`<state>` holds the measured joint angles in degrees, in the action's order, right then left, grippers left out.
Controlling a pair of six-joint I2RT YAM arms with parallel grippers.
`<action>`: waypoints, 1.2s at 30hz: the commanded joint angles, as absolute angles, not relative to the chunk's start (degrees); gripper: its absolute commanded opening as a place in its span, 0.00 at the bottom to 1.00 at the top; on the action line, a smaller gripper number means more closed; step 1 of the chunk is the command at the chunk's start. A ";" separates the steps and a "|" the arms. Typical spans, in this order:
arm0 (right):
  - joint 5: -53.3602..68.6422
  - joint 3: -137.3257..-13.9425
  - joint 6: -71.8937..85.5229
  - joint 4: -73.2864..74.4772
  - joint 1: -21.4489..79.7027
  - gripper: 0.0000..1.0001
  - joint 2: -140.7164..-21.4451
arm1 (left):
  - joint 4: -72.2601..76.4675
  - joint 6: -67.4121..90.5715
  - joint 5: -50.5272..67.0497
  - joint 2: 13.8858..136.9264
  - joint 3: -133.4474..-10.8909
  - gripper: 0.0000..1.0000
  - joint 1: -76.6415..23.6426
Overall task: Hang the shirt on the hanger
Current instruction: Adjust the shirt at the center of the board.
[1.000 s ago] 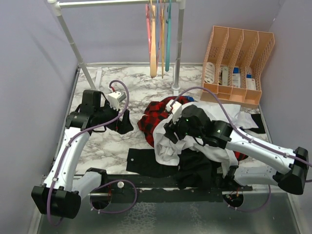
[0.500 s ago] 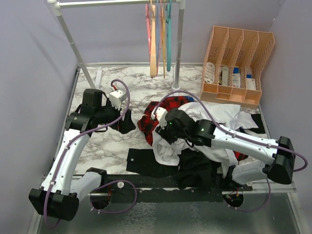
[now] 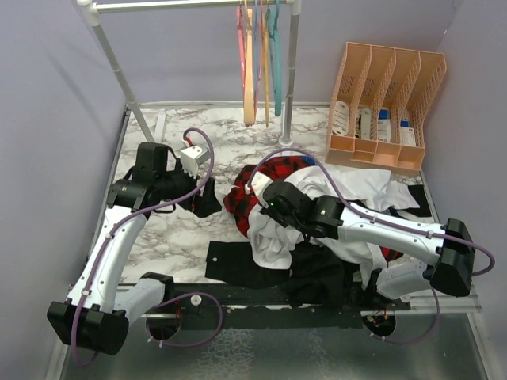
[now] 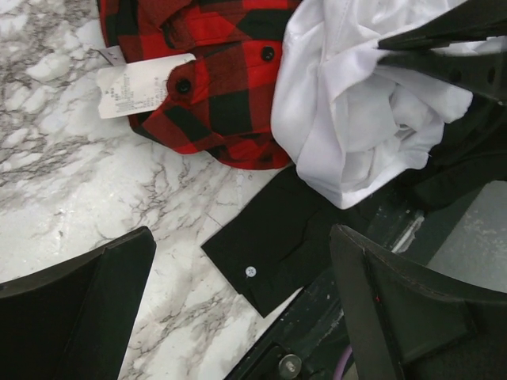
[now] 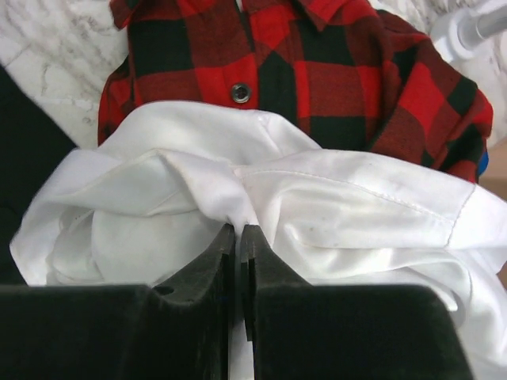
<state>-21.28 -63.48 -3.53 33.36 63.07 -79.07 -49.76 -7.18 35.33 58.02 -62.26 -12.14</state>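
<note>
Lilac walls [image 3: 55,95], marbled tabletop [image 3: 170,237]

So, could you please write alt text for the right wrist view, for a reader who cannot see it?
The right gripper pinches a fold of the white shirt between its closed fingers. Behind it, a red-and-black plaid shirt lies on the marble table.

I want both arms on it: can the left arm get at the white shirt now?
Probably yes. The left gripper hangs open over the marble table near the shirt, only bare marble and the plaid shirt's edge between; the right gripper, shut on a fold, crowds its far side.
</note>
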 commanded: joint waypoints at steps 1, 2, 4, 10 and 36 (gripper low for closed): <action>-32.03 -65.91 0.05 30.89 63.54 0.01 -79.16 | -52.19 -7.77 42.78 59.90 -65.07 0.97 -12.71; -33.44 -66.79 2.16 30.50 63.53 0.01 -79.08 | -52.10 -7.45 44.37 60.15 -65.22 0.98 -12.69; -34.40 -67.63 4.55 27.68 63.50 0.01 -78.09 | -51.21 -6.20 46.59 60.65 -65.09 0.99 -12.70; -38.81 -67.21 6.67 21.52 63.54 0.01 -75.81 | -49.56 -2.87 51.40 61.69 -63.45 0.99 -16.31; -47.17 -79.95 22.47 24.52 63.54 0.01 -82.73 | -31.62 6.98 21.92 71.50 -62.29 0.91 -30.63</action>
